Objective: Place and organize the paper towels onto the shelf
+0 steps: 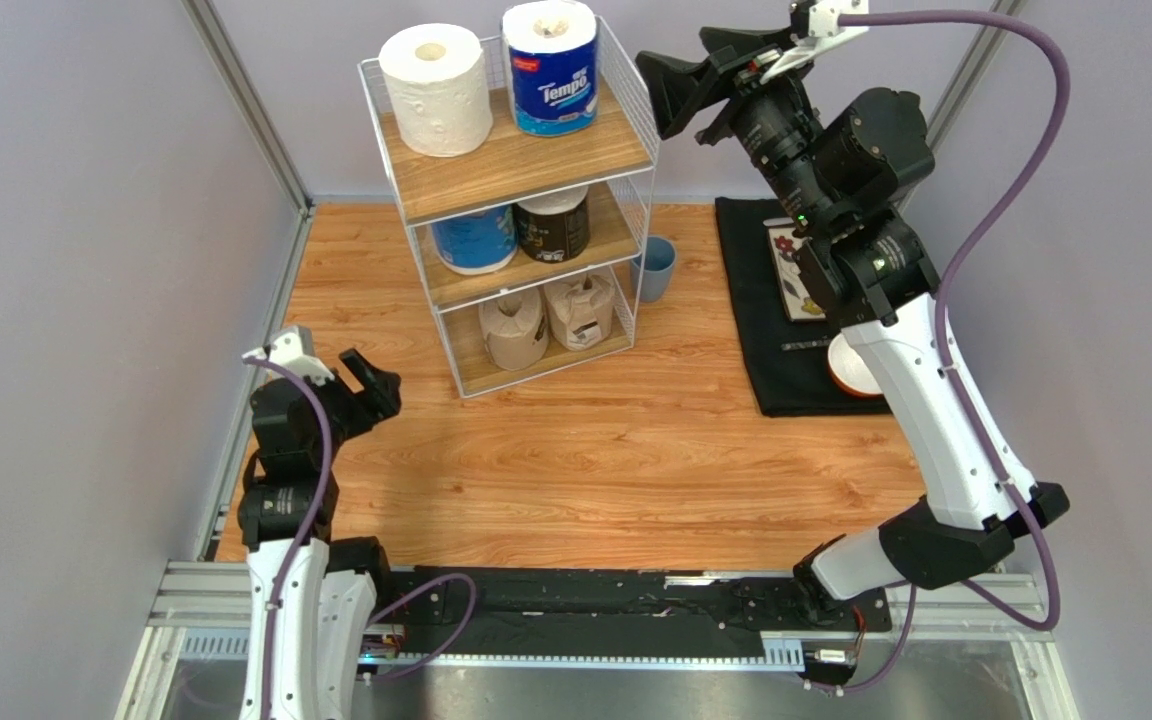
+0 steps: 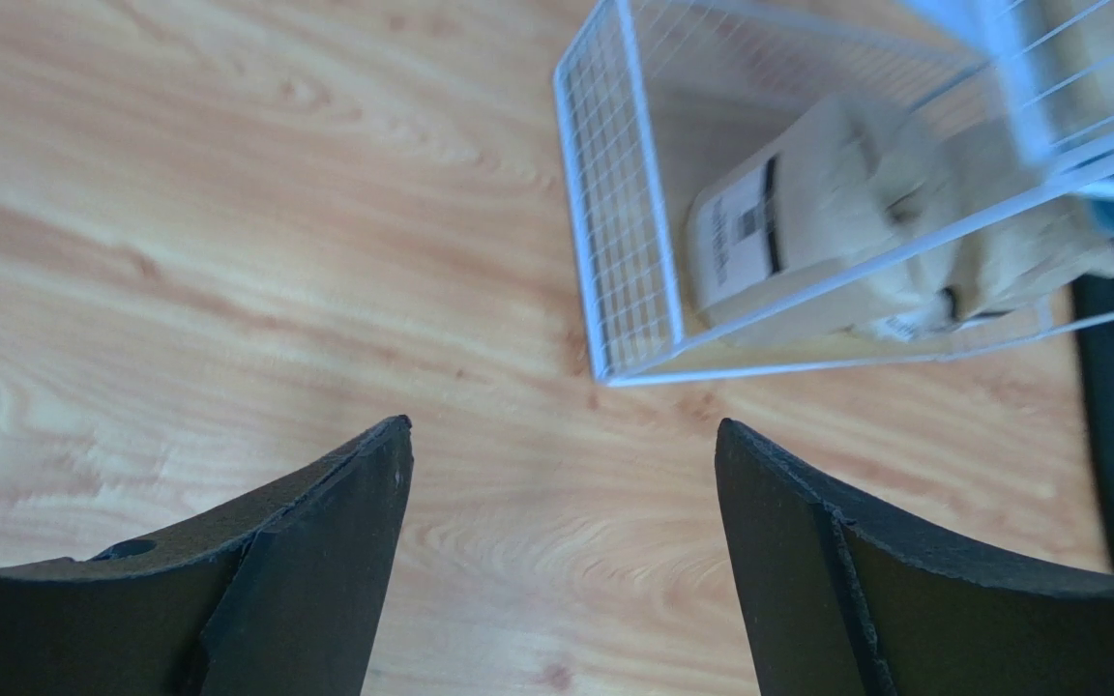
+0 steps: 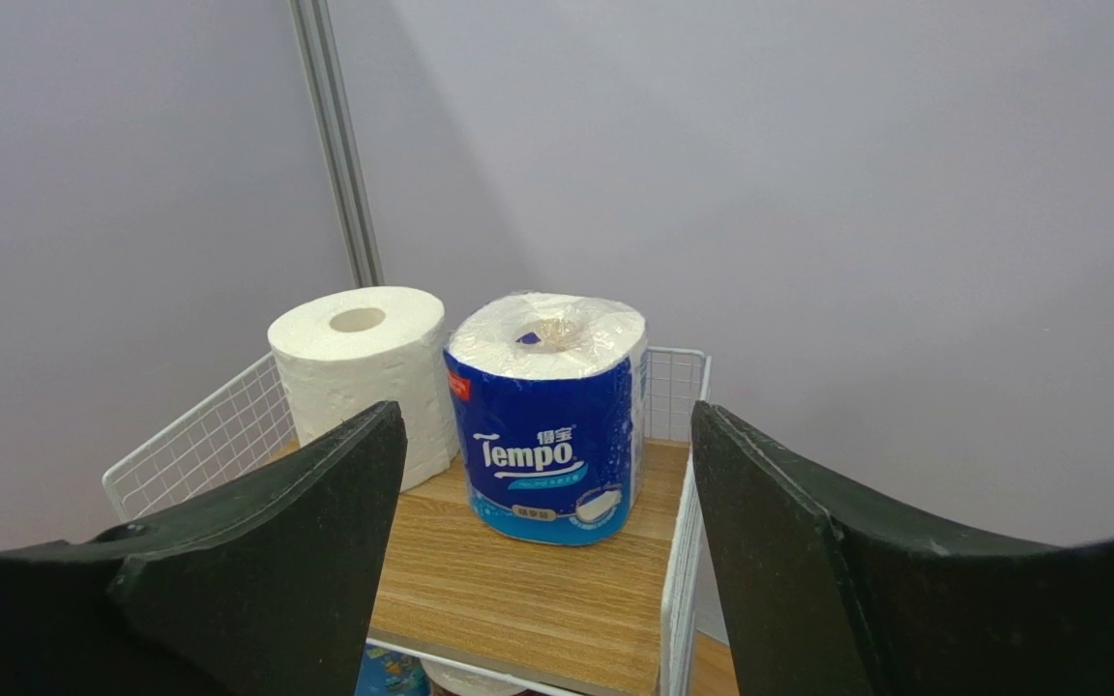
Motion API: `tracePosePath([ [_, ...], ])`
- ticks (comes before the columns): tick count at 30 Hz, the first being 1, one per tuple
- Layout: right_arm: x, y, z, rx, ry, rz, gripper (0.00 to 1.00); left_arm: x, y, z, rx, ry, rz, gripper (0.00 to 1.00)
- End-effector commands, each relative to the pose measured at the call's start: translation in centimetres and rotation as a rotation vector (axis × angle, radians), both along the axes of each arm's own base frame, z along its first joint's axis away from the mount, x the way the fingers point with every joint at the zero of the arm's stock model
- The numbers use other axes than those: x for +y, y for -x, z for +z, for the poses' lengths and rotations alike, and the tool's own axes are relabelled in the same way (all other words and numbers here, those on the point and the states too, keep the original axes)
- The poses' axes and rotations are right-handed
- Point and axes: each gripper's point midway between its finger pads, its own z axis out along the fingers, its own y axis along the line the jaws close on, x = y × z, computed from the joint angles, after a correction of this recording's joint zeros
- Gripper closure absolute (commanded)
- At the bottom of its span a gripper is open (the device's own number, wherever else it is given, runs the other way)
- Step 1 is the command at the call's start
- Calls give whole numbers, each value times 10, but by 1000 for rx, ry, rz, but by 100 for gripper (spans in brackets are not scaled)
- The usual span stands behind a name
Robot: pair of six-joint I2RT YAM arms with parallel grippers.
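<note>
All six rolls are being carried by the shelf [image 1: 605,147], which is standing upright on the wooden table [image 1: 657,450], toward its far-left part.

Top tier: plain white roll [image 1: 437,90] at left and blue Tempo roll [image 1: 551,68] at right are being shown upright, side by side. They're v. close or touching; which can't be told.

Mid tier: second blue roll [image 1: 474,237] at left and dark-wrapped roll [image 1: 554,225] at right, both being partly hidden by the board above.

Bottom tier: left brown roll [image 1: 513,327] and right brown roll [image 1: 582,308], both in crumpled paper, are being enclosed by the wire frame, next to each other.

R gripper [image 1: 660,93] is being held high, just right of the top tier and about level w/ the Tempo roll, apart from it. Its fingers [image 3: 302,537] are being held wide w/ nothing btw them. In the R wrist view both top rolls are being framed beyond the fingertips, not touched.

L gripper [image 1: 372,381] is being held low over bare table, left of the shelf and nearer the arm bases, well apart from it. Its fingers are also being held wide, nothing gripped. In the L wrist view the shelf's bottom corner and a brown roll behind the mesh are being shown ahead.

A blue cup [image 1: 657,267] is standing on the table just right of the shelf. A black mat [image 1: 755,330] is lying further right, being partly covered by the R arm.
</note>
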Motion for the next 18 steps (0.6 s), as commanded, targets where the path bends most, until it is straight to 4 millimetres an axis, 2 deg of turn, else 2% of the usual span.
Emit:
tracePosePath([
  [1,-21,1,11,-27,-38,-62,23,3,-3,59,-109,12,30,15],
  [3,-27,1,13,-27,-46,-73,22,4,-6,77,-152,15,42,15],
  [4,-29,1,13,-26,-46,-77,23,5,-6,97,-197,8,48,15],
  [6,-35,2,17,-30,-52,-88,22,11,-7,117,-234,-10,75,15],
  [7,-38,2,17,-29,-54,-93,22,12,-6,141,-280,-21,82,15],
  [8,-40,3,19,-29,-57,-96,21,15,-9,149,-284,-35,86,15],
  [9,-45,1,19,-26,-60,-108,22,18,-7,172,-327,-48,102,15],
  [11,-50,0,19,-18,-73,-115,21,21,-13,190,-350,-63,111,15],
  [12,-55,-2,19,-13,-77,-127,21,22,-11,215,-399,-79,115,15],
  [14,-61,-4,18,-5,-90,-137,21,24,-20,230,-414,-87,113,15],
  [15,-67,-6,19,-5,-94,-152,21,23,-20,251,-461,-100,108,15],
  [17,-73,-10,20,5,-114,-162,21,24,-30,264,-478,-106,102,15],
  [18,-81,-13,20,9,-124,-179,20,22,-31,281,-525,-111,87,15],
])
